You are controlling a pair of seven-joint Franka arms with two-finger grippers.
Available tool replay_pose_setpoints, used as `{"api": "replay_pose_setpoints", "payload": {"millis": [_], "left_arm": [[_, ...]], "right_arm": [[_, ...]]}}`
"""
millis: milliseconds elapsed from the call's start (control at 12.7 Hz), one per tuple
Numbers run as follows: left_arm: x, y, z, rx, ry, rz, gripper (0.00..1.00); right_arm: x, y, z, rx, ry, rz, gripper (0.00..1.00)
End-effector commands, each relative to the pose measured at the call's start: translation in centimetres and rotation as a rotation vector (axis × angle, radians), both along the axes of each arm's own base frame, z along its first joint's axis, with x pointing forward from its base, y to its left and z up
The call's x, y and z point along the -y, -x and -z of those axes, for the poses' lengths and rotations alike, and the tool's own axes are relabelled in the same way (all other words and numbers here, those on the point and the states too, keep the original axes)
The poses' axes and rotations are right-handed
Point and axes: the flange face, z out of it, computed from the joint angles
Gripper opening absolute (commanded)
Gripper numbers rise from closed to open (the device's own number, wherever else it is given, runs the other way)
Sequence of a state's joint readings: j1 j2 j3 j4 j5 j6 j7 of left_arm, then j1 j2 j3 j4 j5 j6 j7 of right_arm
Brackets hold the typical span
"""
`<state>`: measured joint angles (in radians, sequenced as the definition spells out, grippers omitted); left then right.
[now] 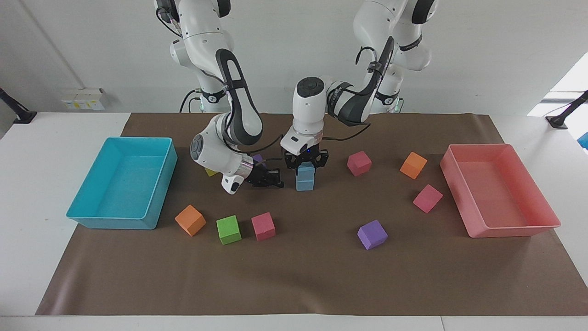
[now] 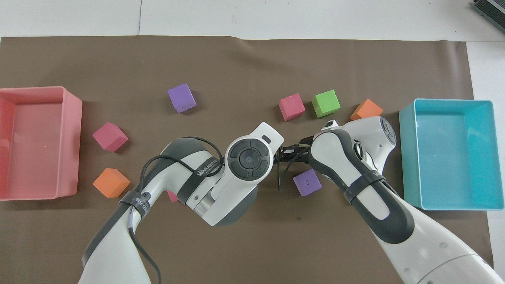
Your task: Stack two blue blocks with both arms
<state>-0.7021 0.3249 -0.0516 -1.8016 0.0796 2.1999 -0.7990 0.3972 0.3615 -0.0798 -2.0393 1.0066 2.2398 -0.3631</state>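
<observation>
Left claw (image 1: 305,166) pinching upper blue block (image 1: 305,173), seated on lower blue block (image 1: 304,184); right claw (image 1: 275,180) pressed together, empty, just beside.

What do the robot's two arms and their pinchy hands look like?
Both arms are glossy white with rounded segments, dark grey bands at the joints and black cables strapped along them. The left arm has small grey lettering on one band and a round grey cap with buttons. The left gripper and the right gripper are black, with two short fingers each.
</observation>
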Motion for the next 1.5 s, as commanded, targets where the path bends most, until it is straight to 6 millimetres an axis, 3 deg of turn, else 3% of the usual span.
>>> {"api": "replay_pose_setpoints", "payload": {"millis": [0,394,788,946,1261,1418], "left_arm": [[-0.7,0.6,-0.5,0.018,-0.019,-0.008,0.51],[-0.7,0.6,-0.5,0.018,-0.019,-0.010,0.73],[-0.7,0.5,-0.5,0.018,-0.019,-0.010,0.79],[-0.7,0.3,-0.8,0.022,-0.015,-0.005,1.00],[-1.6,0.0,-3.9,0.049,0.002,-0.006,1.00],[-1.9,0.1,-6.5,0.055,0.002,-0.008,1.00]], "right_arm": [[0.3,0.4,-0.3,0.033,-0.024,0.001,0.00],[0.3,0.4,-0.3,0.033,-0.024,0.001,0.00],[0.3,0.5,-0.3,0.033,-0.023,0.001,0.00],[0.3,0.4,-0.3,0.033,-0.024,0.001,0.00],[0.5,0.3,-0.4,0.033,-0.025,0.003,0.00],[0.5,0.1,-0.6,0.034,-0.031,0.001,0.00]]}}
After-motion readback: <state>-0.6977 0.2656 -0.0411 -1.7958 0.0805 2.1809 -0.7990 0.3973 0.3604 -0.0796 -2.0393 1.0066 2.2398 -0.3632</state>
